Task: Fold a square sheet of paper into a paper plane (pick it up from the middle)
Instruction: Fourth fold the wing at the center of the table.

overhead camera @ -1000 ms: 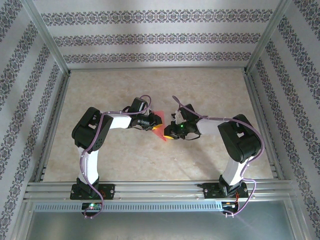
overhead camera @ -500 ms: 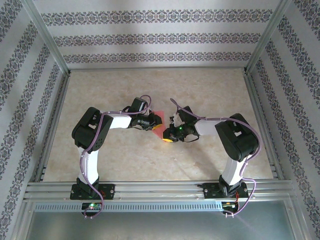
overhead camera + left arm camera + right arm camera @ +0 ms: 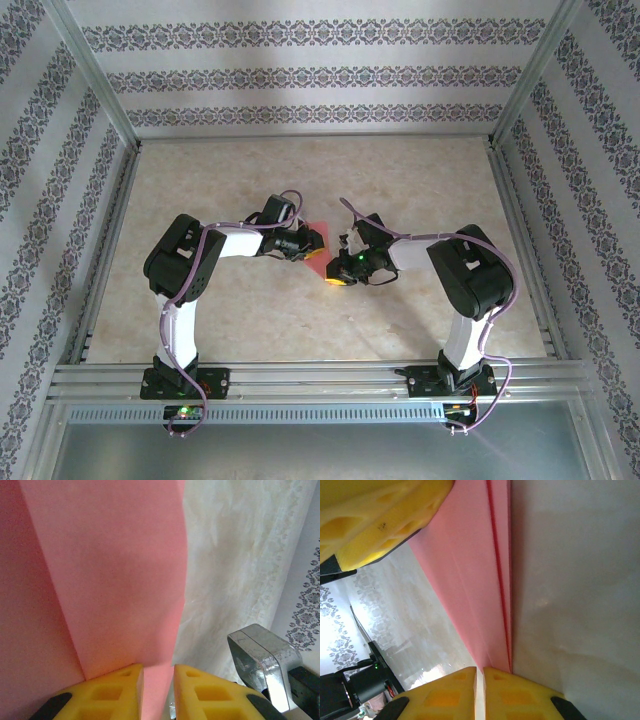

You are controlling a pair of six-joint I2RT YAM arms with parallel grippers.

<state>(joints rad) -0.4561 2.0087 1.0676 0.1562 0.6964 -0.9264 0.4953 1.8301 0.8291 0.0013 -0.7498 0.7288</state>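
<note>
**Mia:** Start on the left. What is the left claw (image 3: 157, 672) doing?

**Tom:** It is pressing down on the pink paper (image 3: 115, 570). Its 2 yellow fingers (image 3: 115, 690) are nearly together, with just a small gap between them. The paper goes straight out in front of that claw, and a fold line slants off to one side.

**Mia:** And next to it?

**Tom:** The paper sits right between the 2 claws — each one presses on a bit of it. From above, it pokes out just past the left claw's tips, and the right claw (image 3: 336, 274) touches its other side.

**Mia:** Is the right claw pressing on it too?

**Tom:** Yes. Its fingers are pressing down on the folded edge. The long fold runs straight ahead from its tips, toward what looks like the left claw's yellow finger.

**Mia:** So which arm is closer?

**Tom:** Neither — both are pressing on it. I think the next move turns on that long fold. A claw would have to press along that line, not across it.

**Mia:** Is the paper lying on the table (image 3: 400, 180)?

**Tom:** I cannot tell.
</note>
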